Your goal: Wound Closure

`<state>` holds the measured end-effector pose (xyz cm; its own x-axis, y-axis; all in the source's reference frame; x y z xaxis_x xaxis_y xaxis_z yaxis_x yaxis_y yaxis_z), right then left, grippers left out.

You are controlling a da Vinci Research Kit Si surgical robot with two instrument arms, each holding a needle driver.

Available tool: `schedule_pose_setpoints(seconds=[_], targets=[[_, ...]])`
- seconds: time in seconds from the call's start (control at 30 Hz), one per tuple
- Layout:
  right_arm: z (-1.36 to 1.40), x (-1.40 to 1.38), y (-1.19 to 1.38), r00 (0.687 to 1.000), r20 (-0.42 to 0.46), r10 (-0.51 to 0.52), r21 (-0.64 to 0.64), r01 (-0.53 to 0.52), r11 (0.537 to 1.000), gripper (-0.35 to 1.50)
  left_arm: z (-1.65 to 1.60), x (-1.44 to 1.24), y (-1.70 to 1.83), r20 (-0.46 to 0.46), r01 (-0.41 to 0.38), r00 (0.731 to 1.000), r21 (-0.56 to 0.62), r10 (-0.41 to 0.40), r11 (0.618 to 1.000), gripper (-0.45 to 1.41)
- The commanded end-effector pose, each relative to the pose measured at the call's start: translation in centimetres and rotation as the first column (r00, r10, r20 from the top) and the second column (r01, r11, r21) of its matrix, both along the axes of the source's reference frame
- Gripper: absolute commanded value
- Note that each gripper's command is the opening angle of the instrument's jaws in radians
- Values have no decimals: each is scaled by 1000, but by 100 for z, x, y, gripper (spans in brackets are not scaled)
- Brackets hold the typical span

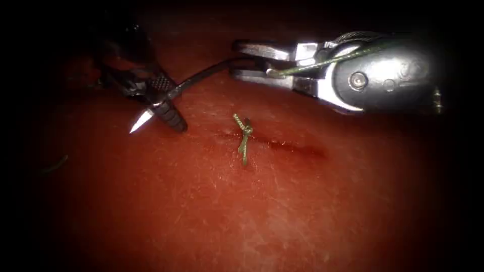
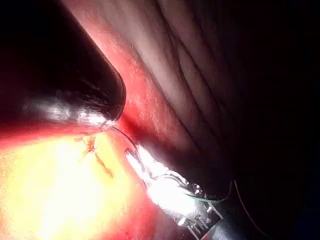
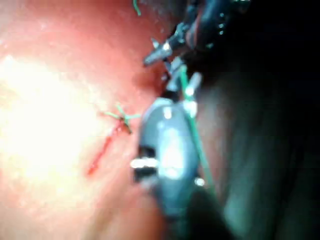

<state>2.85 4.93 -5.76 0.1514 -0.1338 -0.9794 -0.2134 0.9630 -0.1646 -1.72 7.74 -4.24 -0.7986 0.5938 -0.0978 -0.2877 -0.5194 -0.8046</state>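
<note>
Two tools hang over the tissue [image 1: 212, 211], both clear of its surface in the endoscope view. The left arm's tool [image 1: 164, 103] has its jaws clamped on the curved needle [image 1: 201, 75] close behind the point, so the bright tip [image 1: 140, 121] juts out past the jaws toward the left. The needle is wholly out of the tissue, its dark body arching rightward to the right arm's tool [image 1: 254, 60]. That tool's jaws stand parted around the needle's rear end, and I cannot tell whether they touch it; they look to be grasping nothing. Green thread [image 1: 322, 61] runs back along the right tool's body, which I judge keeps the slack off the wound.

Below, a tied knot [image 1: 244, 132] with short ends sits on the left end of the cut [image 1: 287, 146]; red fluid lines the open stretch to its right.

From the right wrist view the knot [image 3: 121, 117] and cut [image 3: 102, 147] appear beside that tool's body, the thread [image 3: 192, 120] draped over it. From the left wrist view the knot [image 2: 91, 145] lies near the shaft.
</note>
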Motion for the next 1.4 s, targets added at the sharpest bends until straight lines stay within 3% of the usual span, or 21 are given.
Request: schedule_pose_setpoints(seconds=[0.03,0.07,0.1,0.13,0.2,0.23,0.47,0.6,0.63,0.7,0.73,0.83,1.0,1.03,1.07,1.13,1.23,1.27,1.4], targets=[[4,9,1,1000,-3,-3,-8,3,1000,-35,6,-4,2,-4,7,1000,7,-7,1000,62],[4,11,0,1000,-4,-3,-8,3,1000,-35,7,-3,3,-7,8,1000,16,-8,1000,55],[3,12,-1,1000,-5,-3,-8,3,1000,-35,7,-2,6,-5,5,1000,22,-5,1000,36],[3,12,-1,1000,-5,-3,-8,3,1000,-35,7,-2,6,-5,5,1000,22,-5,1000,36],[4,14,-3,1000,-9,-8,-10,8,1000,-35,6,-1,10,-16,39,999,52,-38,998,-3],[5,16,-5,1000,-8,-12,-11,11,1000,-35,6,0,15,-2,64,998,66,-64,996,-35],[6,18,-5,1000,-9,-18,-18,18,1000,-35,4,0,22,-80,164,985,143,-154,976,-35],[6,17,-5,1000,-9,9,65,-9,998,-35,0,0,28,-129,254,963,165,-235,953,-35],[5,17,-4,1000,-8,23,100,-22,995,-5,0,0,28,-130,271,959,168,-251,948,-35],[5,17,-3,998,-5,68,169,-66,983,34,0,-1,28,-126,297,952,174,-278,939,-35],[4,17,-1,991,2,134,269,-130,954,91,0,-1,27,-118,327,943,179,-310,928,-35],[4,17,0,963,15,267,435,-247,866,138,1,-2,27,-70,365,931,184,-359,912,-35],[7,16,2,924,29,381,572,-328,752,148,1,-4,22,-60,417,909,173,-413,892,-35],[9,16,2,914,35,405,613,-339,714,148,1,-4,21,-52,424,905,174,-422,889,-35],[15,15,0,885,48,462,681,-368,634,148,-2,-4,16,-35,463,884,195,-466,865,-35],[19,14,-3,871,56,488,709,-379,595,146,-5,-4,11,-21,486,870,218,-493,847,-35],[28,13,-10,867,47,496,732,-368,574,143,-8,-3,3,-14,521,845,253,-535,815,-35],[33,10,-14,882,22,470,737,-332,589,133,-10,-4,-3,-5,524,837,301,-548,797,-35],[46,5,-21,897,-5,442,733,-297,611,131,-11,-5,-9,4,525,826,359,-563,772,-35]])
